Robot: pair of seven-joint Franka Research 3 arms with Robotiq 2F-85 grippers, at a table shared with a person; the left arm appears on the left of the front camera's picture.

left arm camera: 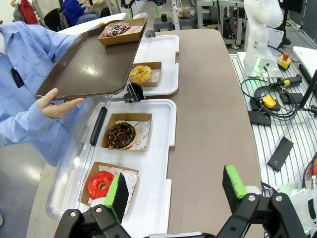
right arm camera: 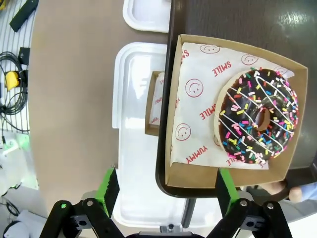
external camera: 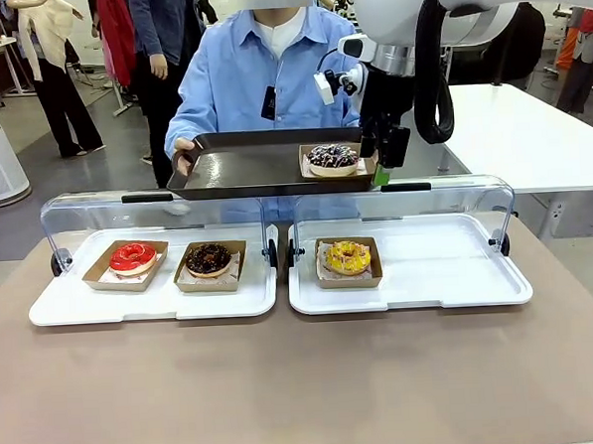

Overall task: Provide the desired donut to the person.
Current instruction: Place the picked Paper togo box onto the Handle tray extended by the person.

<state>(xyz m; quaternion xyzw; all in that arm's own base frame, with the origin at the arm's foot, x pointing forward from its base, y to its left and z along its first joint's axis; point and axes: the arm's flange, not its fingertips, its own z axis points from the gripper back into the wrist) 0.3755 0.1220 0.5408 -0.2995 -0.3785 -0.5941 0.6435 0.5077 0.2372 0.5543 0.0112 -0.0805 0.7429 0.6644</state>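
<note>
Where you are: sprinkle donut (right arm camera: pixel 257 119) sits on the tray (external camera: pixel 244 170) held by the person (external camera: pixel 230 86).
Right gripper (right arm camera: pixel 166 184): spread, empty.
Left gripper (left arm camera: pixel 173 191): spread.
Next: raise your right arm clear.

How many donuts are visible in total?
4: a red donut and a chocolate donut on the left white tray, a yellow donut on the right white tray, a sprinkled donut on the hand-held brown tray.

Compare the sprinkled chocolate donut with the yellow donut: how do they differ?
The sprinkled chocolate donut has dark icing, white stripes and coloured sprinkles; the yellow donut has yellow icing. The sprinkled one sits on the brown tray the person holds; the yellow one on a white tray on the table. Both lie in paper-lined cardboard boxes.
</note>
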